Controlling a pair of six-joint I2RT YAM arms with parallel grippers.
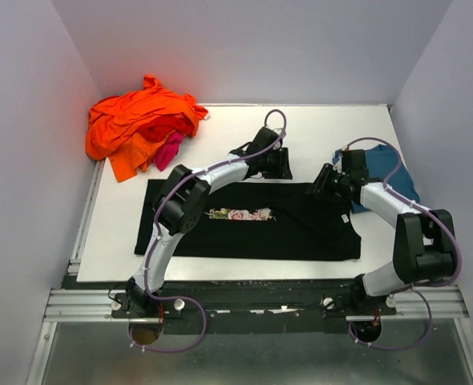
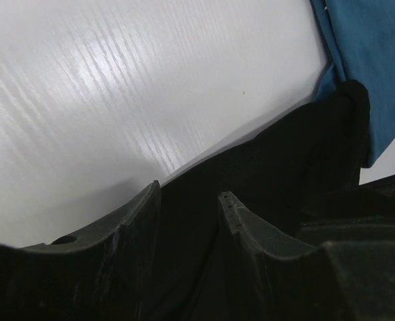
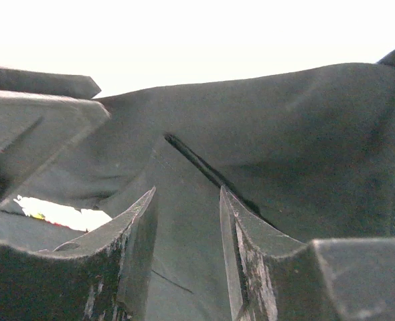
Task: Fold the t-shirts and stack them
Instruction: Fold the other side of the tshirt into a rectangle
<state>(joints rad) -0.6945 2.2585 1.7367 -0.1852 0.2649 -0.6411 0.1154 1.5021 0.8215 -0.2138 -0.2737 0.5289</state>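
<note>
In the top view the left arm [image 1: 180, 200] goes up from its base at the lower left, bends at a dark joint left of centre, and its white forearm stretches to the right. The left gripper [image 1: 278, 164] lies low, just above the centre of the frame. The right arm [image 1: 417, 241] folds at the right edge, and its forearm runs up and to the left. The right gripper [image 1: 323, 180] points left, near the left one but apart from it. In each wrist view the two fingers [image 2: 137, 221] [image 3: 244, 227] stand parted with a narrow gap.
</note>
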